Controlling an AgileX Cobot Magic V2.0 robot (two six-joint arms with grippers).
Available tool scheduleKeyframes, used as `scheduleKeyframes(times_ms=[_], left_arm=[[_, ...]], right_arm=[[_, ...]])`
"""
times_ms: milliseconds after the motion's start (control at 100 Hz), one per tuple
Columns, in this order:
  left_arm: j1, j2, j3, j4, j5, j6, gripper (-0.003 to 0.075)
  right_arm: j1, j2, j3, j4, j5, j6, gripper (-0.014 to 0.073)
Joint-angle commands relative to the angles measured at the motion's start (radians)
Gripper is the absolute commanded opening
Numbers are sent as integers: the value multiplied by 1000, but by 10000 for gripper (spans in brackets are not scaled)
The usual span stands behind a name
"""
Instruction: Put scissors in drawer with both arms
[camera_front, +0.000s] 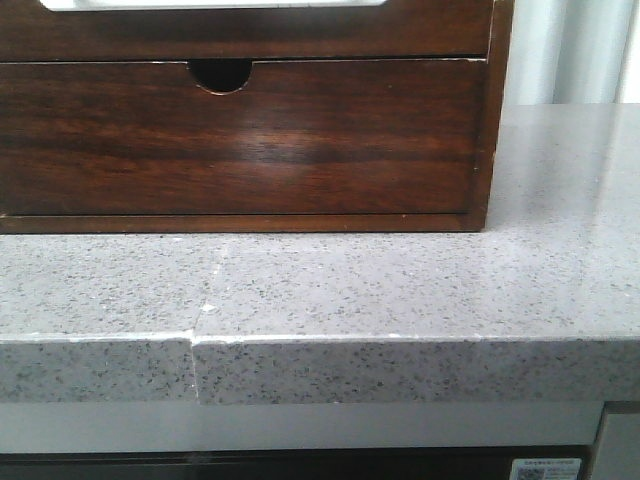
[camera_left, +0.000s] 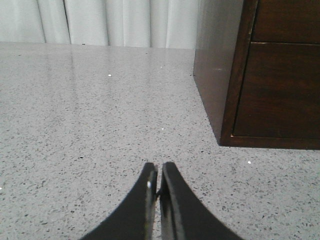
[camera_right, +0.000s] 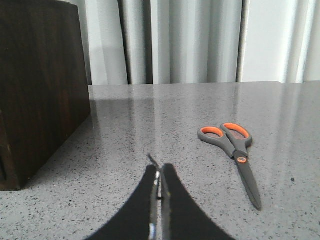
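Scissors (camera_right: 232, 150) lie flat just ahead of the right gripper (camera_right: 160, 175) (fingers pressed together, empty); it should spread wide, then pinch the handles squarely.

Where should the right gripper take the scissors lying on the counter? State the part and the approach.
Grip the scissors probably at the grey shank by the orange pivot, just below the loops. They lie flat and closed on the stone counter, blades pointing toward the camera, so come from above with fingers spanning the narrow width. The right gripper is shut now and must open first.
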Motion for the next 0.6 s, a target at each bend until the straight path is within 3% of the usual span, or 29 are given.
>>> scheduleKeyframes(times_ms=[0,590], left_arm=[[5,-27,34,-5,-75,-8,-20],[5,-27,34,-5,-83,-8,-20]], right_arm=[[-6,-21,16,-9,-85,-8,-69],[-6,-21,16,-9,-85,-8,-69]])
